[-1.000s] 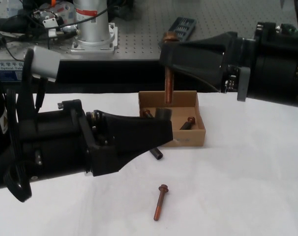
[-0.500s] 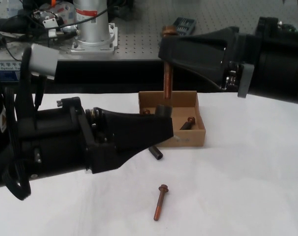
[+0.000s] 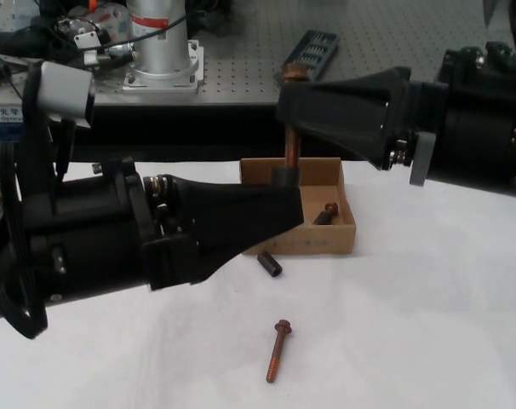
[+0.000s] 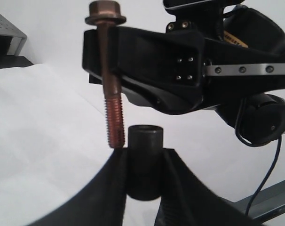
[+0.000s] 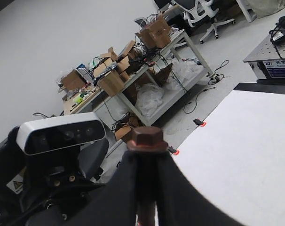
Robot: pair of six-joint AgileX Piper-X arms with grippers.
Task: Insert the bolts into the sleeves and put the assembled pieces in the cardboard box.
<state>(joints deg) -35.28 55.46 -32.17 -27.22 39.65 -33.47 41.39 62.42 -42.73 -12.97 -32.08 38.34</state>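
Above the white worktop (image 3: 428, 324), the left hand (image 4: 143, 157) pinches a black sleeve (image 4: 143, 139) upright, bore facing up. The right hand (image 5: 146, 176) grips a copper-coloured bolt (image 4: 110, 89) just under its head, thread pointing down. Both pieces are held in the air near the cardboard box (image 3: 330, 241). In the left wrist view, the bolt's tip sits level with the sleeve's rim but just beside it, not over the bore.

That offset is the likely trouble. A straight push down would probably send the thread along the sleeve's outer wall or against a finger of the left hand. It could also catch the rim and tip the sleeve out of its grip. Any lean in the bolt could make it bind partway in. A dropped piece may roll across the worktop, where a second bolt (image 3: 278, 350) and a loose sleeve (image 3: 270, 263) lie near the box.
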